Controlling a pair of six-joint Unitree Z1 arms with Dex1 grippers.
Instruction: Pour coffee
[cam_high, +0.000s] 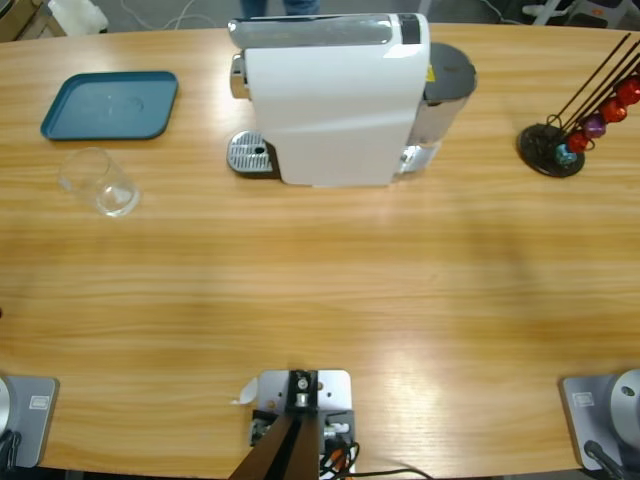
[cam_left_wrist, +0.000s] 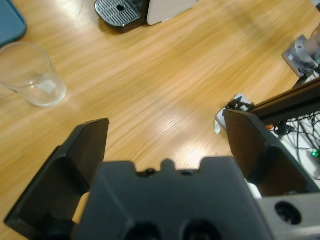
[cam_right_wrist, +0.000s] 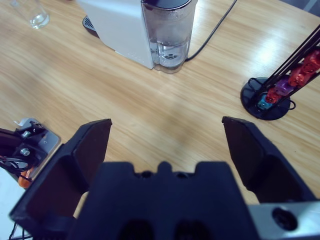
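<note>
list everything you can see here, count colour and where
coffee machine: 1, white with a grey water tank at one end, far middle of the table
drip tray: 1, silver metal grid, at the machine's other end, nothing on it
glass: 1, clear, looks empty, upright near the tray
tray: 1, teal, far corner of the table, nothing on it
capsule rack: 1, black wire on a round base, holding red, purple and blue capsules, far end opposite the tray
cable: 1, black, running from the machine's tank end
table: 1, light wood
left gripper: black jaws open, holding nothing
right gripper: black jaws open, holding nothing
</note>
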